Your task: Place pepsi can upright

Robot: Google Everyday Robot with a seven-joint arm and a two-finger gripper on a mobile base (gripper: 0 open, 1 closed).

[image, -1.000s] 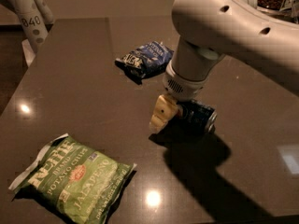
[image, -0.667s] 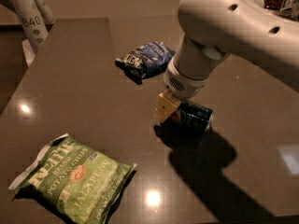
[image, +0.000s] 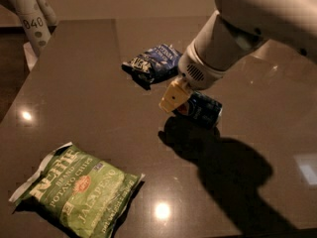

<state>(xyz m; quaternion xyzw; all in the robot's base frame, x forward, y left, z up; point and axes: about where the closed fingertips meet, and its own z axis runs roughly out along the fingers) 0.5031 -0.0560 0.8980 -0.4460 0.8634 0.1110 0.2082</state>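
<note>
Dark tabletop [image: 89, 83] beneath jaws holding pepsi can [image: 203, 110]; Kettle Jalapeño bag [image: 79, 192].

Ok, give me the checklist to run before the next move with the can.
1. Can gripped by gripper, above mid-table: ok.
2. Can upright: not ok, it is tilted on its side.
3. Can lifted off table: ok, its shadow lies below it.
4. Blue bag and green bag apart from can: ok.
5. Which can end is the top: cannot tell.
</note>
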